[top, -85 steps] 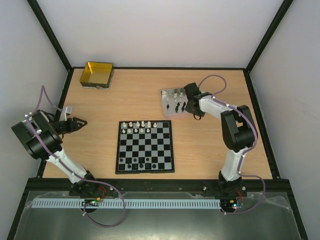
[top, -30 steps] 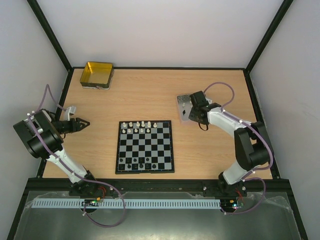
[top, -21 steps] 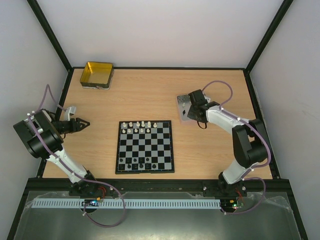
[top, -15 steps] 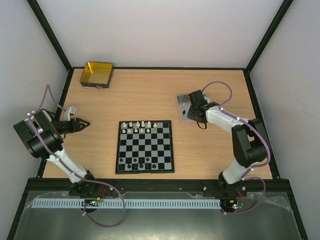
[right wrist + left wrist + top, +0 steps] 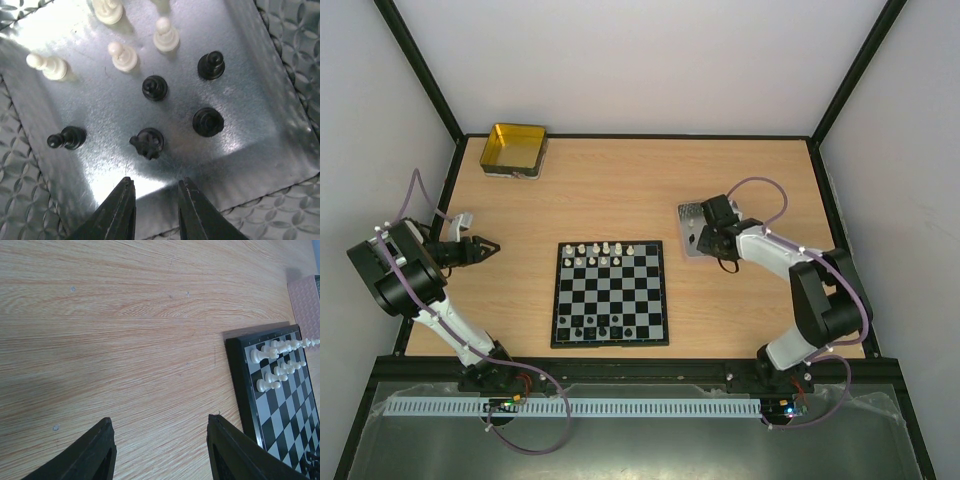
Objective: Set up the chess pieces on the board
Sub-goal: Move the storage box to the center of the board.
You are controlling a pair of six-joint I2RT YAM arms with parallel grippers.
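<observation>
Inside silver tray point(image 5: 250, 100): five black chess pieces point(image 5: 155, 88), several white ones. Over it, right gripper point(image 5: 154, 189), jaws parted, gripping nothing. Over bench point(image 5: 125, 340), left gripper point(image 5: 160, 421), jaws likewise parted.

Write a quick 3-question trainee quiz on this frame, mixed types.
1. True or false: the left tool is shut.
2. The right tool hangs over: A the board, B the silver tray, C the gold tin.
3. How many black pieces show in the right wrist view?
Key: 1 false, its fingers are apart over bare table. 2 B. 3 five.
</observation>
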